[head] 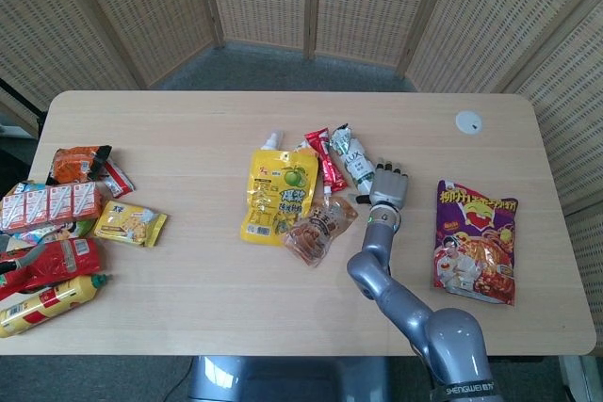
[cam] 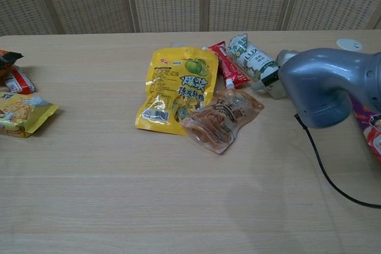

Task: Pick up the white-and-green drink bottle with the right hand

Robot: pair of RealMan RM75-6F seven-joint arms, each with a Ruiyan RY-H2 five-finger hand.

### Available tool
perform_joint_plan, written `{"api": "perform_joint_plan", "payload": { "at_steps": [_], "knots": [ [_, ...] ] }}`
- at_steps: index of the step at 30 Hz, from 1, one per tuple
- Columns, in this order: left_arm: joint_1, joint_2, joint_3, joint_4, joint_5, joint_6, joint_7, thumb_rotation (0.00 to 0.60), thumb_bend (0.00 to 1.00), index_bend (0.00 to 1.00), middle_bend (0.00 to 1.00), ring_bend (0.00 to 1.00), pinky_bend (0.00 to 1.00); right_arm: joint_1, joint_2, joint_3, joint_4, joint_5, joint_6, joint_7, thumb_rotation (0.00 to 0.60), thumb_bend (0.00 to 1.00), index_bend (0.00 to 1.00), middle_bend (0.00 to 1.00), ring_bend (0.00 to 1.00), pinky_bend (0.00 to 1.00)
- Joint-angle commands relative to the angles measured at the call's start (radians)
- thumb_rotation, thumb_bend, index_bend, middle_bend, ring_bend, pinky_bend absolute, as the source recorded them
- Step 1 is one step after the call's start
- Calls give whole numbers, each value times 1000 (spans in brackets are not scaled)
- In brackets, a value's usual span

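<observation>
The white-and-green drink bottle [head: 351, 157] lies on its side on the table, cap pointing away from me; the chest view shows it too [cam: 255, 60]. My right hand [head: 389, 185] lies palm down right beside the bottle's base, its fingers spread and pointing toward the far edge. In the chest view my right forearm [cam: 324, 90] covers most of the hand and the bottle's lower end; only a dark part of the hand shows, touching the bottle near its base. The bottle rests on the table, not lifted. Part of my left hand shows at the left edge of the head view.
A red sachet [head: 325, 159], a yellow pouch [head: 280, 195] and a brown pouch [head: 320, 225] lie just left of the bottle. A purple noodle bag [head: 474, 240] lies to the right. A small white disc [head: 468, 121] sits far right. Several snack packs [head: 57, 223] crowd the left edge.
</observation>
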Motion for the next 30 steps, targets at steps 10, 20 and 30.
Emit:
{"api": "perform_joint_plan", "payload": {
  "at_steps": [10, 20, 30],
  "knots": [
    [1, 0, 0, -6, 9, 5, 3, 346, 0, 0, 0, 0, 0, -12, -29, 11, 47, -132, 19, 146, 600, 171, 586, 631, 759, 996],
    [2, 4, 3, -16, 33, 12, -1, 348, 0, 0, 0, 0, 0, -80, 47, -1, -143, -230, 160, 202, 600, 198, 600, 639, 762, 996],
    [6, 13, 5, -30, 56, 24, -16, 348, 0, 0, 0, 0, 0, -217, 216, -25, -536, -290, 369, 170, 600, 210, 611, 644, 766, 997]
  ]
}}
